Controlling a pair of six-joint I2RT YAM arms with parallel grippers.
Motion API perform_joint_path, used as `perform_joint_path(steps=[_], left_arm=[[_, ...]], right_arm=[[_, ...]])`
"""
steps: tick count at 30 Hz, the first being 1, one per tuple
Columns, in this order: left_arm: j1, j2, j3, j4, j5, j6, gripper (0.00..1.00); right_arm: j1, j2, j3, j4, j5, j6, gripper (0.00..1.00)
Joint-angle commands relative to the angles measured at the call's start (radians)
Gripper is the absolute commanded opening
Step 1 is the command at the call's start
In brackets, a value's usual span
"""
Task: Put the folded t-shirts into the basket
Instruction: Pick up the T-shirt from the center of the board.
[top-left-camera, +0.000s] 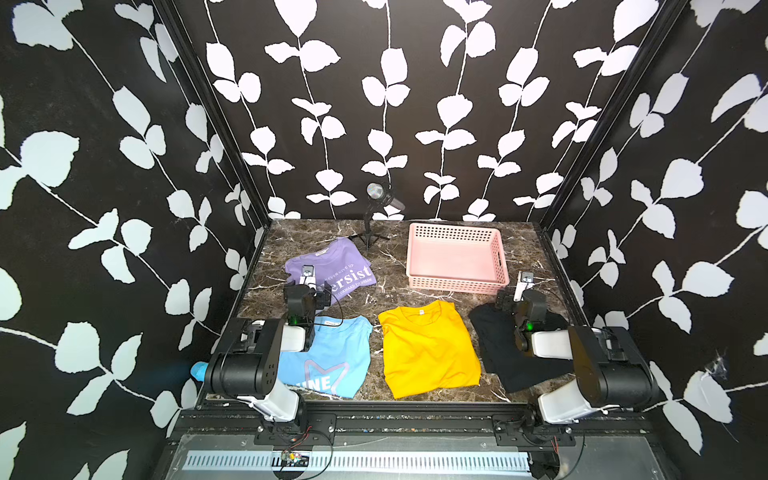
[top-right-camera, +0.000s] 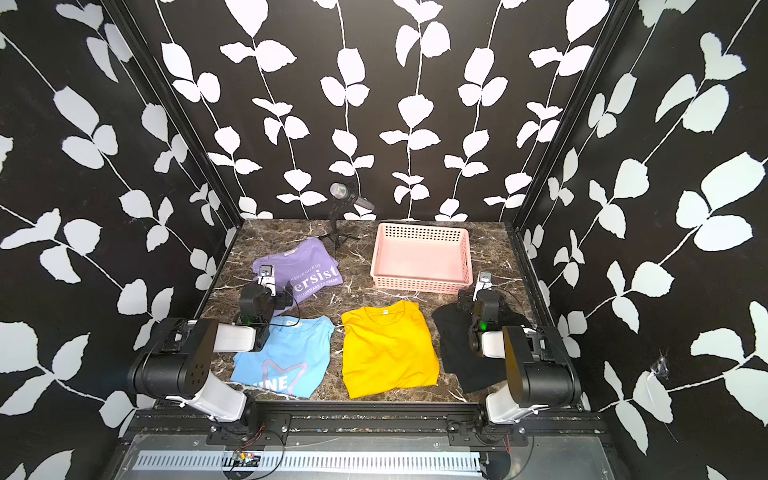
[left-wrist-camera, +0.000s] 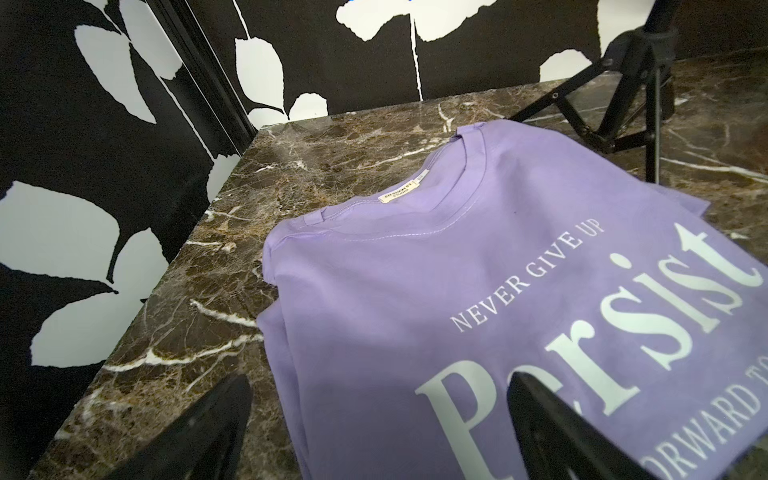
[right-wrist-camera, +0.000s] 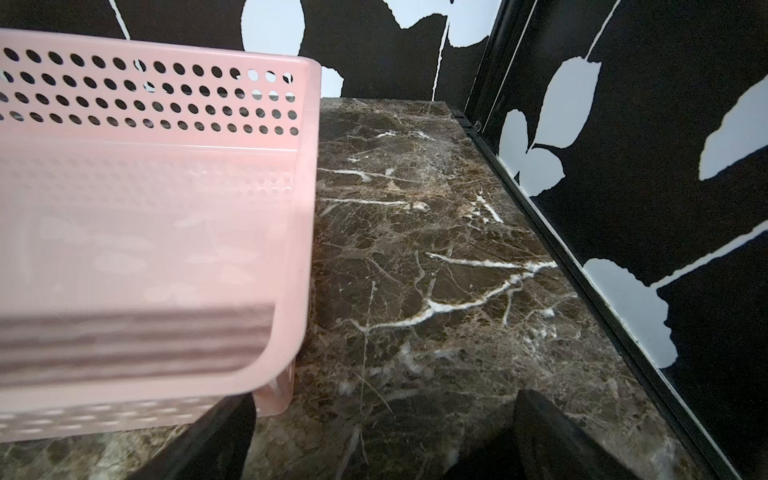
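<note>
1. Presently, left end effector (left-wrist-camera: 380, 386): spread, empty, directly over the purple shirt (top-left-camera: 345, 257); the nearer arm.
2. Right end effector (right-wrist-camera: 386, 399): spread, empty, beside the empty basket (top-left-camera: 457, 286).
3. Blue shirt (top-left-camera: 332, 357), yellow shirt (top-left-camera: 428, 349), black shirt (top-left-camera: 494, 349): front of tabletop (top-left-camera: 386, 286).

both top views are looking down from high above the near edge, facing the back wall (top-left-camera: 390, 124) and taking in the whole marble table (top-left-camera: 390, 286). the left wrist camera is looking from close over the purple shirt (left-wrist-camera: 415, 291) toward the far left corner. the right wrist camera is looking from close past the basket (right-wrist-camera: 166, 145) toward the far right corner. the top views are sharing both spots with them.
</note>
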Motion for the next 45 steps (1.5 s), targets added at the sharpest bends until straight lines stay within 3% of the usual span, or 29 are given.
perform_joint_path(steps=[1, 42, 45], left_arm=[[0.005, -0.006, -0.008, 0.025, -0.001, -0.004, 0.99], [0.005, -0.005, -0.008, 0.029, -0.005, -0.007, 0.99], [0.005, -0.006, -0.01, 0.032, -0.006, -0.008, 0.99]], right_arm=[[0.004, -0.002, 0.016, 0.028, 0.005, -0.004, 0.98], [0.004, -0.002, 0.016, 0.029, 0.006, -0.005, 0.98], [0.005, -0.049, 0.029, -0.043, 0.063, 0.017, 0.98]])
